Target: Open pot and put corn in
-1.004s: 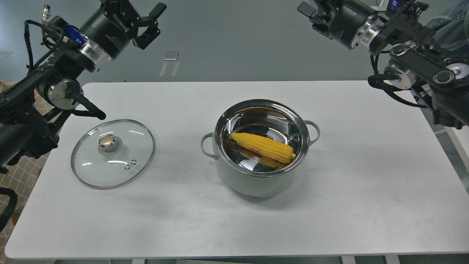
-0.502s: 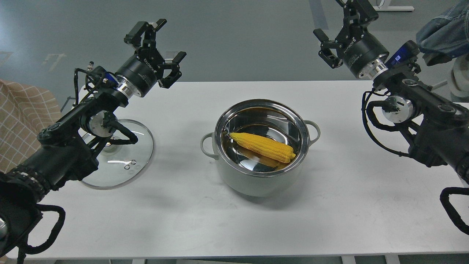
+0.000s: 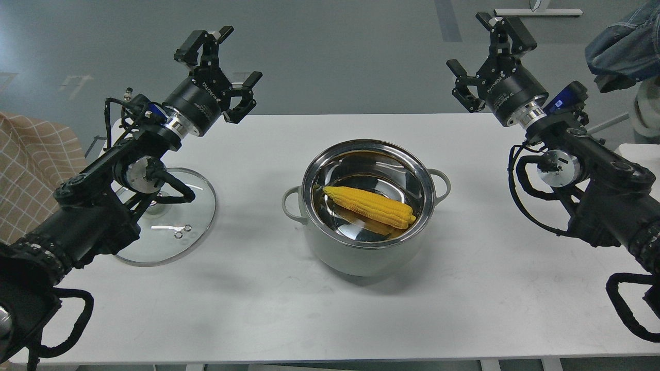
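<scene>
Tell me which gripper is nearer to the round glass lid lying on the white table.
Left. The left gripper hangs open, up and behind the round glass lid. The right gripper, also open, is across the table beyond the grey-green pot.

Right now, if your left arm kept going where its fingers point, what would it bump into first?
Probably nothing. The left gripper points up and away, past the table's far edge toward bare floor. Depth is hard to judge, but the way looks free.

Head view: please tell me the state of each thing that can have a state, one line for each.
pot: open, upright on the table, corn inside.
corn: lying across the pot's bottom.
glass lid: off, flat on the table left of the pot.
left gripper: open, empty, raised.
right gripper: open, empty, raised.
</scene>
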`<state>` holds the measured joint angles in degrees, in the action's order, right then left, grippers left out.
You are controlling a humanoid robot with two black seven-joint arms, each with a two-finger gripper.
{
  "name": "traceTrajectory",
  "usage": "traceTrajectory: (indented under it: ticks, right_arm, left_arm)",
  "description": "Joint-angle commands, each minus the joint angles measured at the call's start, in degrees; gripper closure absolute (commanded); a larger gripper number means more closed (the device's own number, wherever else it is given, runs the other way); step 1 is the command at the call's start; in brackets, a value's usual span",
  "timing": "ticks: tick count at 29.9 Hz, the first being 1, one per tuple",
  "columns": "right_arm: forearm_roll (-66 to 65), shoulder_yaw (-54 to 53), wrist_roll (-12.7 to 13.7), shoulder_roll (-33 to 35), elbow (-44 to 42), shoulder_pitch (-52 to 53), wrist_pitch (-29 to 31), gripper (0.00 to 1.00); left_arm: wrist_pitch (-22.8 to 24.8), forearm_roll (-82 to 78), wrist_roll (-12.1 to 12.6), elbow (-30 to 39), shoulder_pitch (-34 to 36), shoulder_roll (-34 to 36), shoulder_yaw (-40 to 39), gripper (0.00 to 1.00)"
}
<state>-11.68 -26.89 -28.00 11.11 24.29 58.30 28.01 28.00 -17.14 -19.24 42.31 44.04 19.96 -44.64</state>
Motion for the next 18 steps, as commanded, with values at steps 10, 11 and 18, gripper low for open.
traceTrajectory:
  ticks: [10, 11, 18]
  right_arm:
    - [0.0, 0.0, 0.0, 0.0, 0.0, -0.1, 0.0, 0.0]
    - [0.0, 0.0, 0.0, 0.0, 0.0, -0.1, 0.0, 0.0]
    - [0.0, 0.0, 0.0, 0.0, 0.0, -0.1, 0.0, 0.0]
  left_arm:
    - [0.0, -0.1, 0.0, 0.1, -0.1, -0.5, 0.0, 0.02]
    - [0.0, -0.1, 0.0, 0.1, -0.1, -0.5, 0.0, 0.02]
    - [0.0, 0.0, 0.0, 0.1, -0.1, -0.5, 0.0, 0.02]
